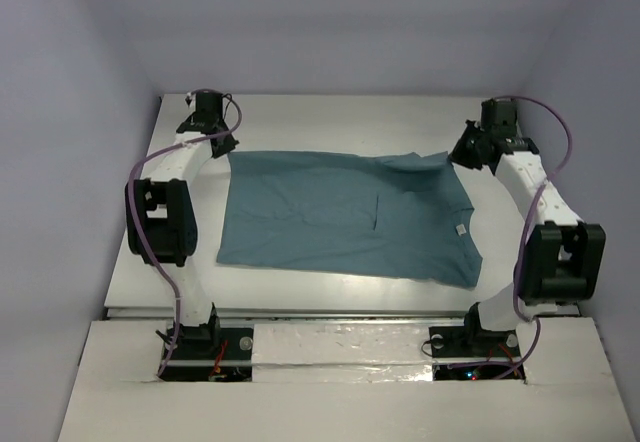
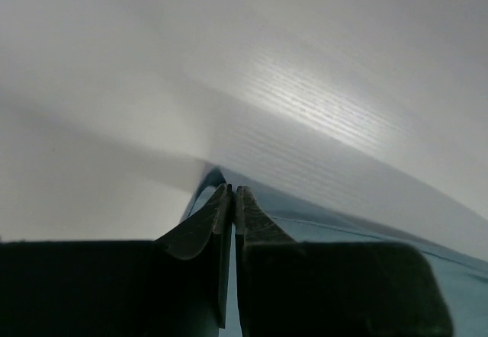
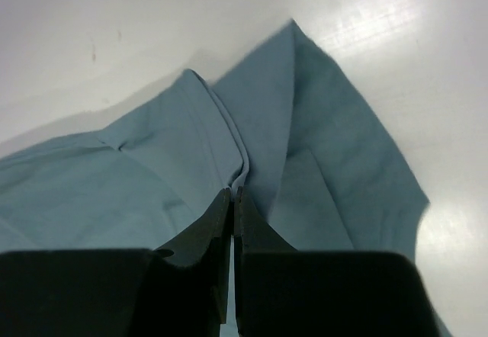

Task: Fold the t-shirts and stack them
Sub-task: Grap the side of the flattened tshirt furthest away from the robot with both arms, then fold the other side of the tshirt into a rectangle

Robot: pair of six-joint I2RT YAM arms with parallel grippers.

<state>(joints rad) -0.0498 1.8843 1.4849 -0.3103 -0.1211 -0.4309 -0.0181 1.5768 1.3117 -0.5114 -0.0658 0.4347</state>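
A: Mid-table, what lies there?
B: Teal t-shirt (image 1: 340, 212), spread flat on the white table (image 1: 300, 117). Small white label (image 1: 461, 230) near its right edge.
A: Pincers?
B: Left gripper (image 2: 232, 190) sits at the shirt's far left corner, fingers pressed together on the cloth edge. Right gripper (image 3: 232, 192) sits at the far right corner, nipped tight on a raised fold.

Both arms stretched forward — left claw (image 2: 232, 194), right claw (image 3: 232, 194) clamped.
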